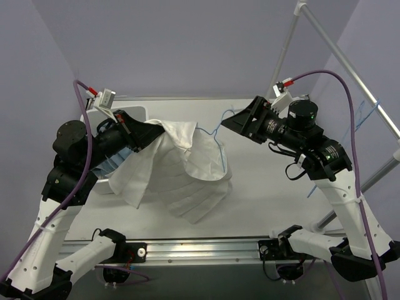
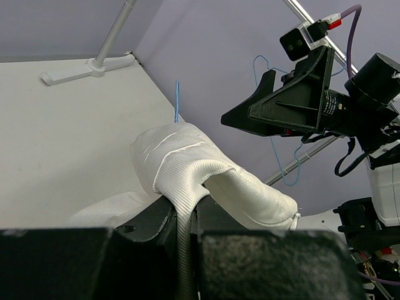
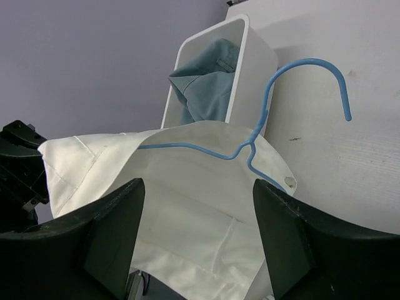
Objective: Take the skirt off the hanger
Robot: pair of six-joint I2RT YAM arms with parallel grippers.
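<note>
I start with the white table (image 1: 262,206), which fills my overhead view, with a metal clothes rail (image 1: 350,69) slanting up along its right side.

The white skirt (image 1: 181,169) is the largest loose thing above it. It sits left of centre, its upper edge lifted off the surface and its pleated lower part hanging down above the tabletop.

Behind the skirt, at the far left, a white bin (image 3: 259,62) holds a crumpled blue-grey garment (image 3: 206,81).

The left gripper (image 1: 161,131) is clamped down on the skirt's raised edge. From its own camera I see the thick woven band pinched between the closed fingers and bulging out beyond them.

The right gripper (image 1: 230,120) hangs above the table just right of the skirt, aimed at it. Its two black fingers (image 3: 106,237) stand well apart and hold nothing (from the wrist camera I see cloth and wire through the gap, both beyond the tips).

The thin blue wire hanger (image 3: 265,100) is in the skirt. Its shoulder wire runs across the cloth near the upper edge, and the hook sticks out free towards the right gripper. I can't tell whether the tips touch that hook.

A small round fastener (image 3: 289,181) sits at the skirt's corner, just below the hanger's neck.
</note>
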